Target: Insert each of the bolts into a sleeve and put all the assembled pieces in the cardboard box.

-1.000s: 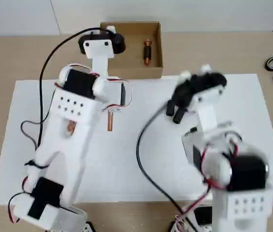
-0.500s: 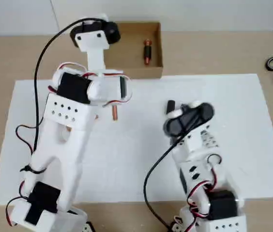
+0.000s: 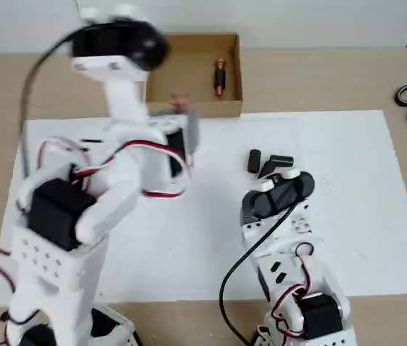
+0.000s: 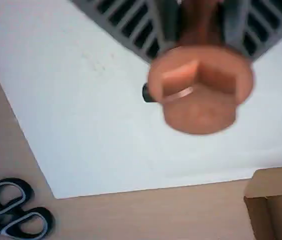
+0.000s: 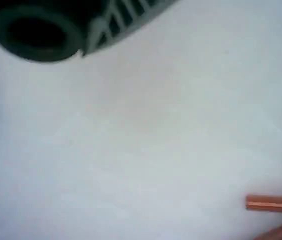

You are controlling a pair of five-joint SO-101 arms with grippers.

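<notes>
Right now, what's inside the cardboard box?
One copper bolt lies near the box's right wall. An arm covers the box's left corner, so anything there is hidden.

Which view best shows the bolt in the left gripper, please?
The left wrist view: the bolt is close up between the jaws, hex head foremost. The high view gives a copper blur by the cardboard box; the right wrist view, unidentifiable copper rods.
</notes>
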